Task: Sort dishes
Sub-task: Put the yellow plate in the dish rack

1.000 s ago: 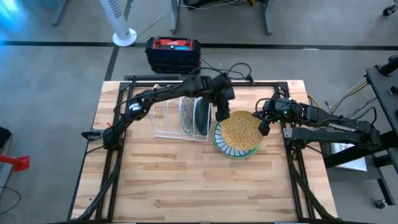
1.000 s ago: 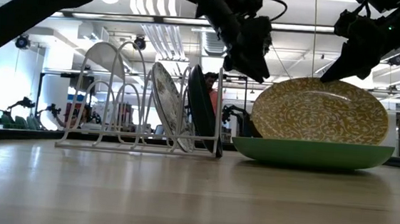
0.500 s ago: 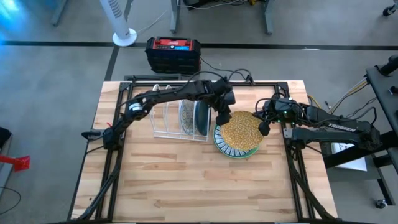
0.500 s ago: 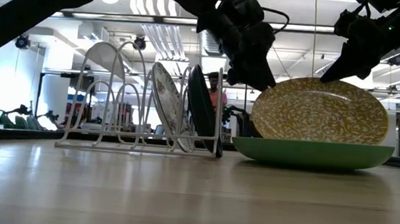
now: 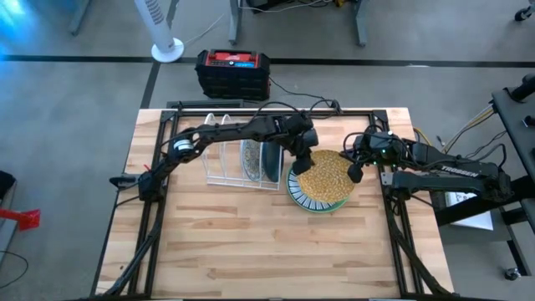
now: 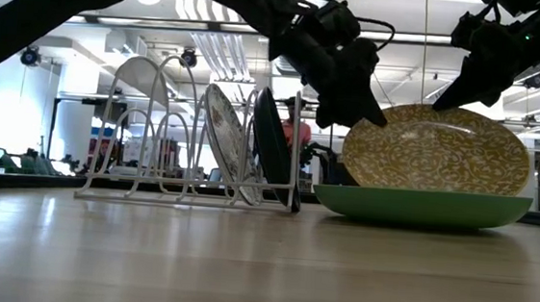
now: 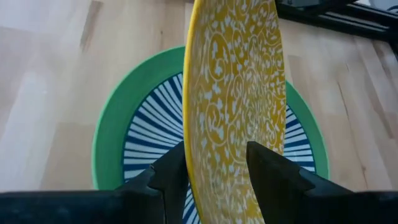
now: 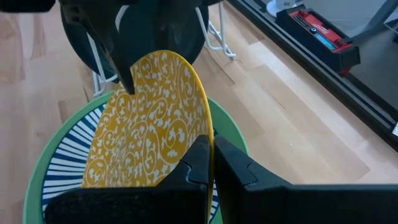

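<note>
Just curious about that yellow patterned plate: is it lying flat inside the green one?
No. The yellow plate stands tilted on edge in the green plate, pinched by the right gripper.

Round mustard-yellow plate with white scroll pattern, tilted up on edge over a round green-rimmed plate with blue-and-white radial stripes lying flat, dark teal plate and pale patterned plate standing upright side by side.

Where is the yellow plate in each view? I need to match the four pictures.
High view: yellow plate right of centre, over the green plate.
Low view: right, tilted above the green plate.
Left wrist view: centre, edge-on.
Right wrist view: centre-left.
Shared landmark: the green plate.
</note>
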### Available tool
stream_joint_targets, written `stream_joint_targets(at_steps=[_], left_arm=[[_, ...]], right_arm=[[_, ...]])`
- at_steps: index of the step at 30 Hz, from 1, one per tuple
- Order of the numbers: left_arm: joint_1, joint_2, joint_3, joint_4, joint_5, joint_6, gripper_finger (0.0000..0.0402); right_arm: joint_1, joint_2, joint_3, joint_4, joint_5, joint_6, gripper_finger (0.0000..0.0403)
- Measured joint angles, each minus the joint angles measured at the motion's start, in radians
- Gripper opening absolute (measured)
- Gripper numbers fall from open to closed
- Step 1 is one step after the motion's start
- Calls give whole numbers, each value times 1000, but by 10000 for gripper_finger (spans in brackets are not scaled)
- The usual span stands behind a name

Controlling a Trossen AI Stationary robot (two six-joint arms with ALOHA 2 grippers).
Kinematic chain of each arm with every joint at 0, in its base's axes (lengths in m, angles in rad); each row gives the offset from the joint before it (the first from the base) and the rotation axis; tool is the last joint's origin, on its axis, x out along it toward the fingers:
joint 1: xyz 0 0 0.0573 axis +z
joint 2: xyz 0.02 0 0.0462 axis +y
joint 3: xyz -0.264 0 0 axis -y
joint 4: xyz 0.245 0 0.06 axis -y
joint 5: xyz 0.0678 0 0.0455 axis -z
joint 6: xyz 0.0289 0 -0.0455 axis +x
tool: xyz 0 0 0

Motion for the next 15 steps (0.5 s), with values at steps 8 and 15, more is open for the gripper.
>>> stream_joint_targets(at_steps=[8, 15], left_arm=[[-5, 0, -70, 114, 8, -41, 149], [-7, 0, -85, 151, 8, -43, 134]], right_arm=[[0, 0, 0, 3, 0, 0, 0], [0, 0, 0, 4, 1, 0, 0]])
